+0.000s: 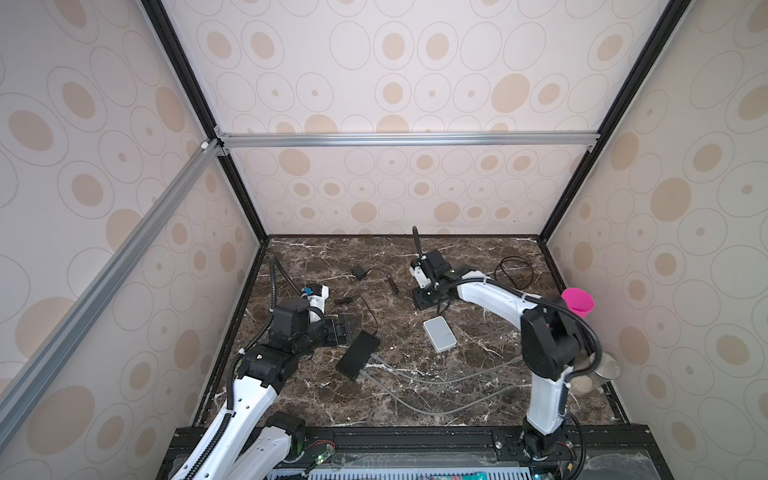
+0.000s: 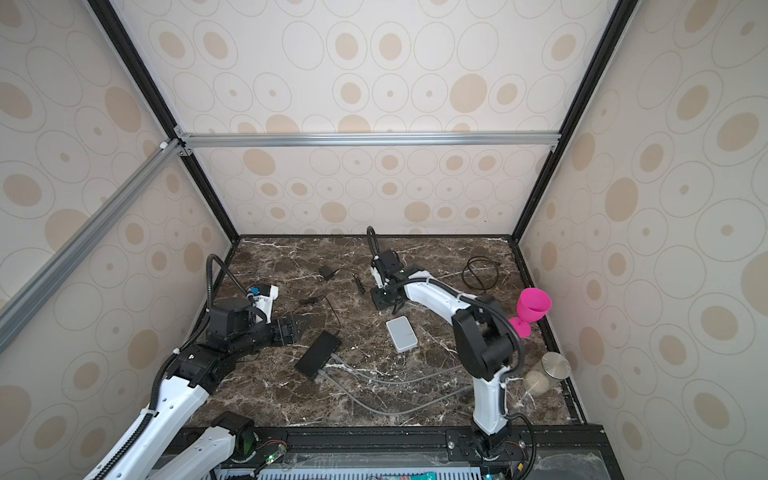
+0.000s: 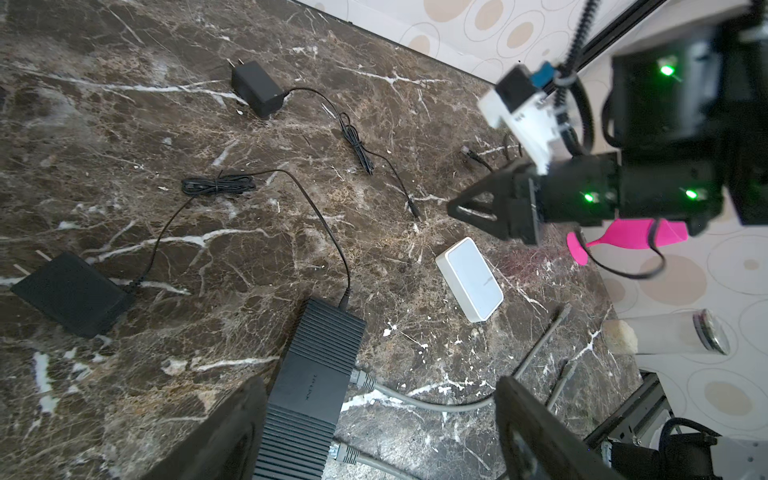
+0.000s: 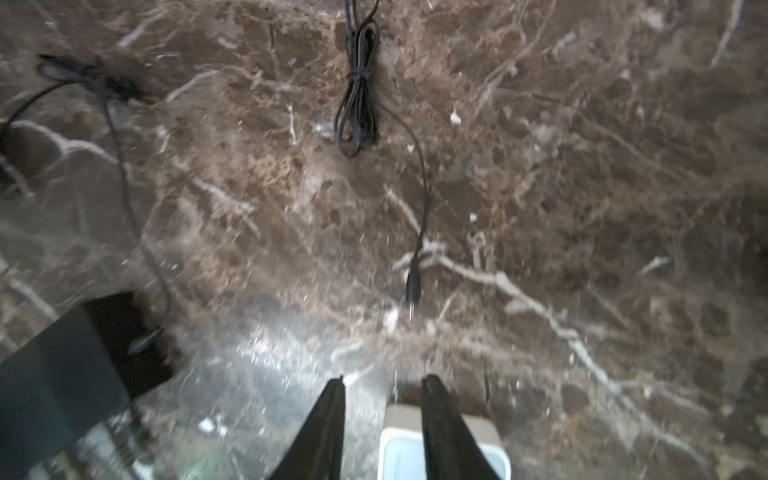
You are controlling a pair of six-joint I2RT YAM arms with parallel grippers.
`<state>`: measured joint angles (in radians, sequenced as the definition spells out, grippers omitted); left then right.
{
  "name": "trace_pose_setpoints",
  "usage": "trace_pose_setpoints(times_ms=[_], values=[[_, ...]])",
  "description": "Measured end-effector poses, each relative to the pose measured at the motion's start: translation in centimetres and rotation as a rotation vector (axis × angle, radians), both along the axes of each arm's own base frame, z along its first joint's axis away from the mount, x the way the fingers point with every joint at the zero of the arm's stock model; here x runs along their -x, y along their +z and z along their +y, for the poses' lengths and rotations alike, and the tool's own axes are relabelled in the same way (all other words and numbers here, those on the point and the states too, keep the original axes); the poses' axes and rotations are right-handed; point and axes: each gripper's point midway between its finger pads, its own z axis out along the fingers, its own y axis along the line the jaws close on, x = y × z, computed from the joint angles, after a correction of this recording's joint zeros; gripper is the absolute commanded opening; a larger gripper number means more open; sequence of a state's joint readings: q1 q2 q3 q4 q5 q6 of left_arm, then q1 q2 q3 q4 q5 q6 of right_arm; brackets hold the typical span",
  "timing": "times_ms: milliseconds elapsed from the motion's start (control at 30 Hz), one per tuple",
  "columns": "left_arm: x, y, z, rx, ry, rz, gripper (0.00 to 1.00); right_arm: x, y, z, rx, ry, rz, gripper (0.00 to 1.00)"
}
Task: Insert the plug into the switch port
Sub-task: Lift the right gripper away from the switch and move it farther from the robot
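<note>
My right end effector (image 4: 385,377) part-spread, empty, near plug (image 4: 412,286). Plug looks light, stiff, slick; cord (image 4: 424,199) limp. Best pinched across body.

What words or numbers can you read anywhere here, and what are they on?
Black box: a faint brand mark on its top, too small to read.
White camera holder on the other arm: tiny dark print, too blurred to read.
White box: a faint mark on its top, unreadable.
No other writing shows in any view.
</note>
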<state>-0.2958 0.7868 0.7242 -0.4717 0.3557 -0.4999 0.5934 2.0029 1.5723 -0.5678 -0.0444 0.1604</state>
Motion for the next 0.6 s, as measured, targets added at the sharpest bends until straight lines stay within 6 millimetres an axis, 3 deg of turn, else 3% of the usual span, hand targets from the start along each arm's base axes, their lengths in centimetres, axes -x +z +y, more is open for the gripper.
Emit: trace_pose_setpoints(times_ms=[67,200,600], values=[[-0.1,-0.2,0.0,-0.002,0.000,0.007,0.85,-1.2,-1.7,0.7,0.021,0.010,0.015,0.33],[-0.3,-0.8,-0.1,-0.010,0.000,0.031,0.85,-0.3,-4.8,0.2,0.073,0.017,0.096,0.33],[-0.4,-1.1,-0.1,-0.013,0.002,0.041,0.85,-0.5,-5.6,-0.2,0.115,0.017,0.113,0.28]])
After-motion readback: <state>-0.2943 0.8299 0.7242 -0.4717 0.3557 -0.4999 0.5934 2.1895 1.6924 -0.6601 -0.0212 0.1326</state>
